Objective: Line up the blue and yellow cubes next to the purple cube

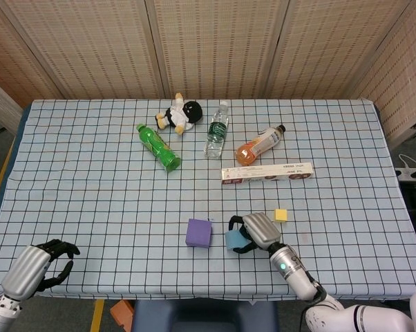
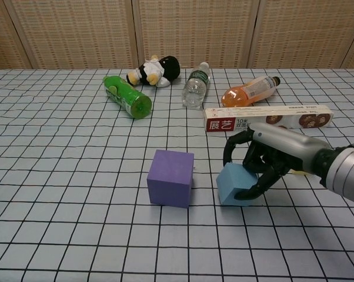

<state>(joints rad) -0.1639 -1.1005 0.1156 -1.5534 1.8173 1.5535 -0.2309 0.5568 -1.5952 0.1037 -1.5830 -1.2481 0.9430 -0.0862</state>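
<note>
**Blue cube held beside the purple one**

The right hand (image 2: 256, 167) grips the blue cube (image 2: 234, 183) on the cloth, with the purple cube (image 2: 171, 177) just to its left and the yellow cube (image 1: 280, 215) to its right and a little behind. Left hand (image 1: 39, 266) curled, empty

Far side: plush toy (image 1: 180, 113), green bottle (image 1: 158, 146), clear water bottle (image 1: 216, 130), orange drink bottle (image 1: 259, 144), baking paper box (image 1: 266, 172).

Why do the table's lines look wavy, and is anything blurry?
Chest view: the checked cloth shows wavy grid lines, seemingly from wrinkles; purple cube and blue cube look sharp, with soft shadows. Head view: lines look straighter, lighting even, no glare.
</note>
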